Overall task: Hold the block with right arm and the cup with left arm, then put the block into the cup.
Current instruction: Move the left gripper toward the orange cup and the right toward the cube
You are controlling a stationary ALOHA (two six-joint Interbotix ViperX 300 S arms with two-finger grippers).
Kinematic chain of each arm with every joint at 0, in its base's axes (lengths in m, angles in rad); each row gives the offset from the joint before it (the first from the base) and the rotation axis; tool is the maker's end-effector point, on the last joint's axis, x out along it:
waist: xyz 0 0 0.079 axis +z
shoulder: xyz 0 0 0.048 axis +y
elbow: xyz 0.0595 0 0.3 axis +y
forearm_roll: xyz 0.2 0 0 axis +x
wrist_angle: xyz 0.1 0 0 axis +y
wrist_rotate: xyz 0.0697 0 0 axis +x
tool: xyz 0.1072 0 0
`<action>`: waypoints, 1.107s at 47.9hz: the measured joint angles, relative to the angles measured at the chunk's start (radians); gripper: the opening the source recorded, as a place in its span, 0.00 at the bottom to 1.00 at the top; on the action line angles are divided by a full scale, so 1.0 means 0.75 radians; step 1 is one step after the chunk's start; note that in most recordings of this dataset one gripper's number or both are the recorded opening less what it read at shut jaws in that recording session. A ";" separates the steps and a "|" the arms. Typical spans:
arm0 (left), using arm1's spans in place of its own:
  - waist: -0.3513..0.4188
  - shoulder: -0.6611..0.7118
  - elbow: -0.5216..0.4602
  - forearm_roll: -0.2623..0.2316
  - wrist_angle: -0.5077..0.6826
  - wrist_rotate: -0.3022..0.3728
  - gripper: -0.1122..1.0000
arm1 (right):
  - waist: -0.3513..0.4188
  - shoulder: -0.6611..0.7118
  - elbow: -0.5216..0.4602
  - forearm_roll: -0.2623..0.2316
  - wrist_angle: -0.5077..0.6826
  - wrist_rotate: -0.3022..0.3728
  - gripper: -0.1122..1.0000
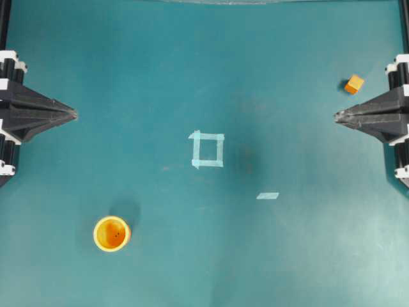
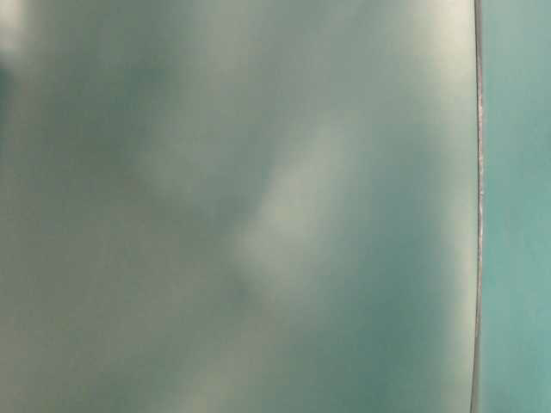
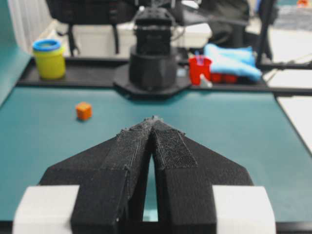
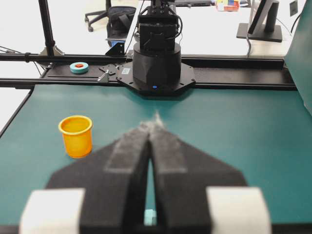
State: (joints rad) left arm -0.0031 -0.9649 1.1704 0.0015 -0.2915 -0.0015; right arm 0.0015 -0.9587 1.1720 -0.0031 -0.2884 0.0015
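**Both grippers closed and empty; cup and block apart on the mat**

Closed fingertips are seen on the left gripper [image 1: 75, 115] and the right gripper [image 1: 336, 116], nothing being held. One yellow-orange cup [image 1: 112, 233] stands upright at the lower left of the teal table [image 1: 287, 256], with nothing seen inside. One orange block [image 1: 354, 84] lies near the right gripper. One tape square [image 1: 208, 149] and one tape strip [image 1: 268, 196] are counted.

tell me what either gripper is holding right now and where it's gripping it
Nothing is held. The left gripper and right gripper are both shut and empty; the block and cup sit untouched on the table.
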 measured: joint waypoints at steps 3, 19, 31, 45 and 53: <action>0.000 -0.002 0.000 0.000 0.061 -0.014 0.15 | -0.002 0.002 -0.002 0.002 0.002 0.006 0.10; -0.006 -0.033 0.000 0.004 0.346 -0.090 0.49 | -0.108 0.029 -0.088 0.004 0.274 0.014 0.10; -0.012 -0.037 0.000 0.006 0.464 -0.108 0.89 | -0.231 0.027 -0.106 0.006 0.401 0.108 0.10; -0.115 -0.010 0.000 0.006 0.669 -0.133 0.89 | -0.288 0.029 -0.106 0.008 0.558 0.213 0.14; -0.241 0.041 0.000 0.006 0.708 -0.160 0.89 | -0.327 0.033 -0.108 0.006 0.630 0.264 0.33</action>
State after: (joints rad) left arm -0.1841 -0.9342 1.1704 0.0061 0.2393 -0.1212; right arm -0.2439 -0.9342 1.0907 0.0015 0.1841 0.1994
